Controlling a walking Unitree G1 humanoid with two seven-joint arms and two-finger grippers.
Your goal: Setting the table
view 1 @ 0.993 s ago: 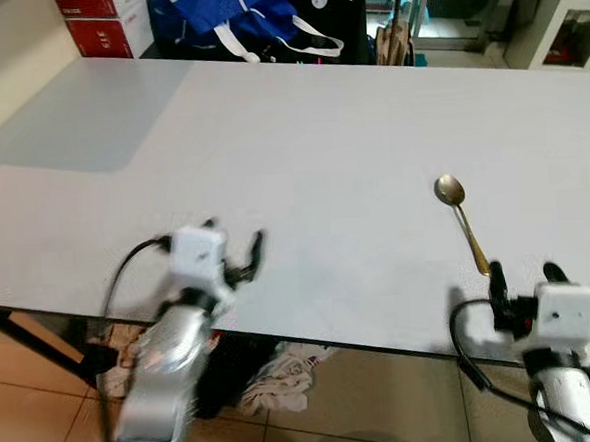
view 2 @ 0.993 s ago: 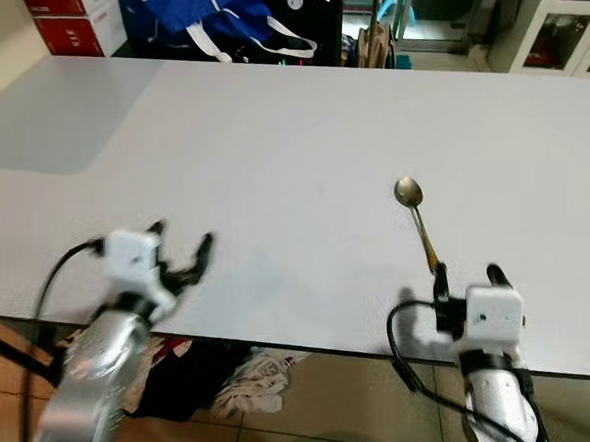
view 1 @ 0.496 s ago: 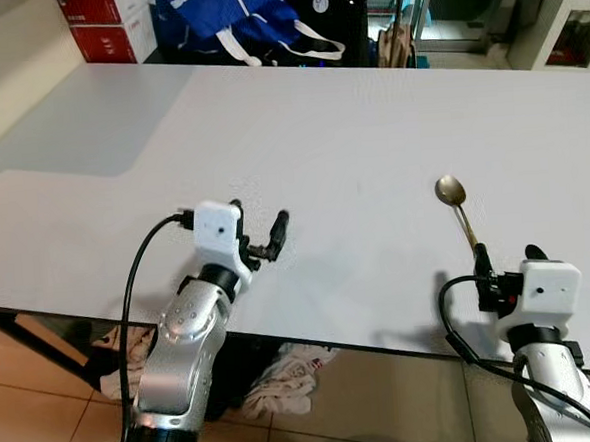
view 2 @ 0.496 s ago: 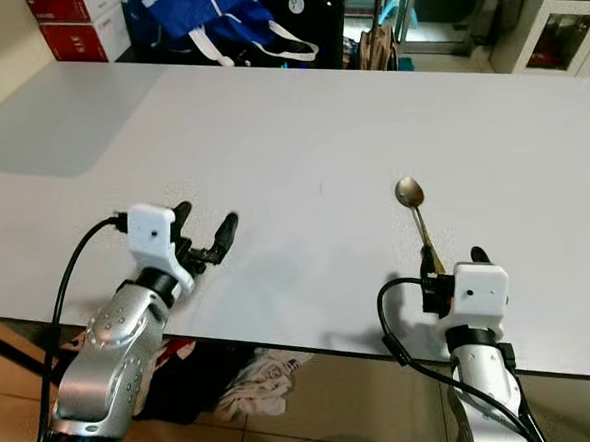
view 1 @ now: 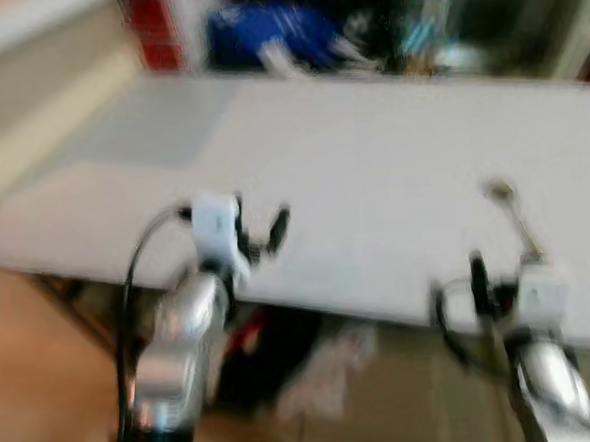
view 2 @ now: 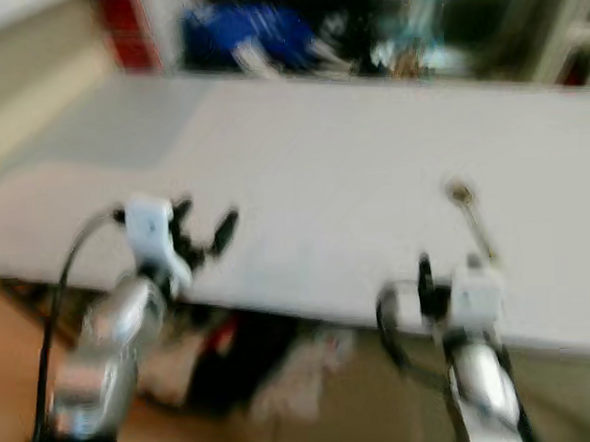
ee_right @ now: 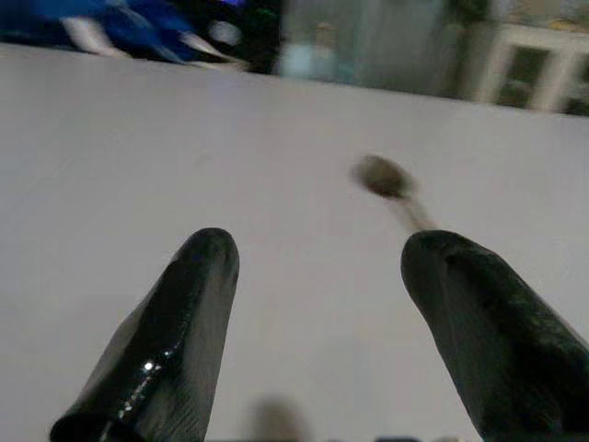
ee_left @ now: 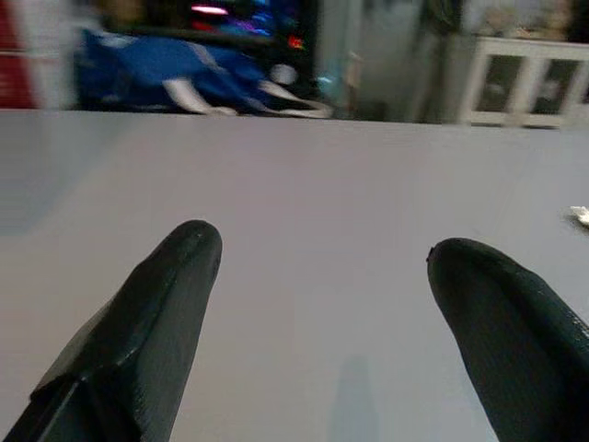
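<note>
My right gripper [ee_right: 317,304] hovered spread and empty over the white table's [view 1: 371,146] near edge. The spoon [ee_right: 391,189] lay just ahead of its fingers, untouched. Well off to its side, my left gripper [ee_left: 322,304] was also spread, over bare tabletop. Head views were blurred.
</note>
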